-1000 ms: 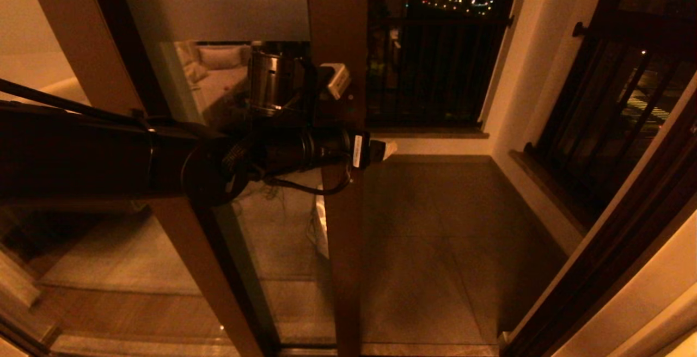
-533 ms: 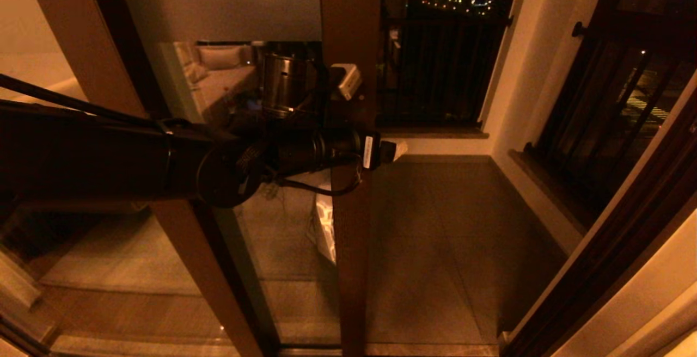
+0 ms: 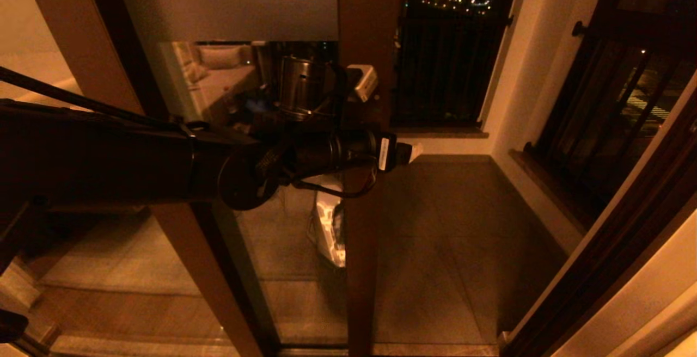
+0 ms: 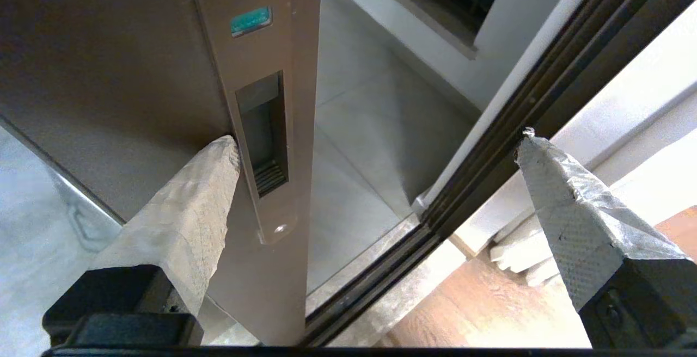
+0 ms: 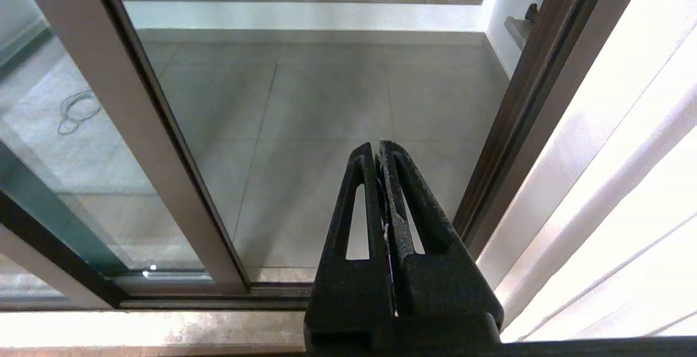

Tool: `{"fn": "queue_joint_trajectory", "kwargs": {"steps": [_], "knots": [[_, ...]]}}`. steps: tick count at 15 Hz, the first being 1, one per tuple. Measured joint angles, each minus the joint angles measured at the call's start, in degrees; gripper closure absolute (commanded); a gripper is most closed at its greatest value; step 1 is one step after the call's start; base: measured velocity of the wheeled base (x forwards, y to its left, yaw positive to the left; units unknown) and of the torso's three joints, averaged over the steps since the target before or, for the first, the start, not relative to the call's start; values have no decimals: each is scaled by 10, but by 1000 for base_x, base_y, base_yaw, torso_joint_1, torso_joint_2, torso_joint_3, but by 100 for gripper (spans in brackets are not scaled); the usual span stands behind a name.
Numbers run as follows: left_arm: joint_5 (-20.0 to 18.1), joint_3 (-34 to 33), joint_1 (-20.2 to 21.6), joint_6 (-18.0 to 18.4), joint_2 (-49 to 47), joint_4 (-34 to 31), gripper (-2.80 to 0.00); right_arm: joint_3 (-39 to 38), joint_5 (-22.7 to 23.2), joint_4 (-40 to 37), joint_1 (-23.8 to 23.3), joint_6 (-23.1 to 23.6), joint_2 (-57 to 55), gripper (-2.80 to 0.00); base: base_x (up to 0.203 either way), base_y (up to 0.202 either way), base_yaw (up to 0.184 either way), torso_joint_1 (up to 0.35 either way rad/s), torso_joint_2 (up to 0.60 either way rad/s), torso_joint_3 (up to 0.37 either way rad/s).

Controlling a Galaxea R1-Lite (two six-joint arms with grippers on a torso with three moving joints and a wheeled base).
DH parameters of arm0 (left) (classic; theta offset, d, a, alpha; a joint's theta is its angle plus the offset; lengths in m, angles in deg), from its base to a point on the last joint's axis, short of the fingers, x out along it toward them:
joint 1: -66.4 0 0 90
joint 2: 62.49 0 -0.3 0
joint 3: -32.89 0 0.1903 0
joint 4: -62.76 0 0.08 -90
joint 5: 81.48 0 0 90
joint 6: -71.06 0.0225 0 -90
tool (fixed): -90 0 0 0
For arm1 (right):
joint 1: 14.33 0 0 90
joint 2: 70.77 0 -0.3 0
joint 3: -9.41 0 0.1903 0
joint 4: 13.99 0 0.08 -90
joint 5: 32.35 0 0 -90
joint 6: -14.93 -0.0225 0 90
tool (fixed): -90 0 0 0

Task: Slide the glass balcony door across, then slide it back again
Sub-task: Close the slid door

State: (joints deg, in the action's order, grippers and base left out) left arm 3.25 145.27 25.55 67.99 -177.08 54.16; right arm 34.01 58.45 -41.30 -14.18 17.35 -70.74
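Observation:
The glass balcony door has a dark brown frame and a frosted band near the top; no characters show on the band. Its leading stile stands mid-view, partway across the opening. My left arm reaches across to it at handle height. The left gripper is open around the stile's edge. One taped finger presses against the recessed handle plate on the stile; the other finger hangs free. The right gripper is shut on nothing, low before the opening.
The dark door jamb bounds the opening on the right, and the floor track runs to it. Beyond lie the tiled balcony floor and a black railing. A second brown frame stands left. A pale curtain hangs right.
The door's stile and my left gripper have moved steadily to the right together, narrowing the opening towards the jamb.

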Motion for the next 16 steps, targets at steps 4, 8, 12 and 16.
{"fn": "queue_joint_trajectory", "kwargs": {"steps": [4, 8, 12, 16], "knots": [[-1, 14, -10, 0, -10, -1, -280, 0, 0, 0, 0, 0, 0, 0, 0, 0, 0, 0, 0, 0], [2, 33, -20, 0, -22, -2, -280, 0, 0, 0, 0, 0, 0, 0, 0, 0, 0, 0, 0, 0], [5, 48, -32, 0, -30, -4, -280, 0, 0, 0, 0, 0, 0, 0, 0, 0, 0, 0, 0, 0], [5, -2, -41, -1, 24, -7, -280, 0, 0, 0, 0, 0, 0, 0, 0, 0, 0, 0, 0, 0]]}}
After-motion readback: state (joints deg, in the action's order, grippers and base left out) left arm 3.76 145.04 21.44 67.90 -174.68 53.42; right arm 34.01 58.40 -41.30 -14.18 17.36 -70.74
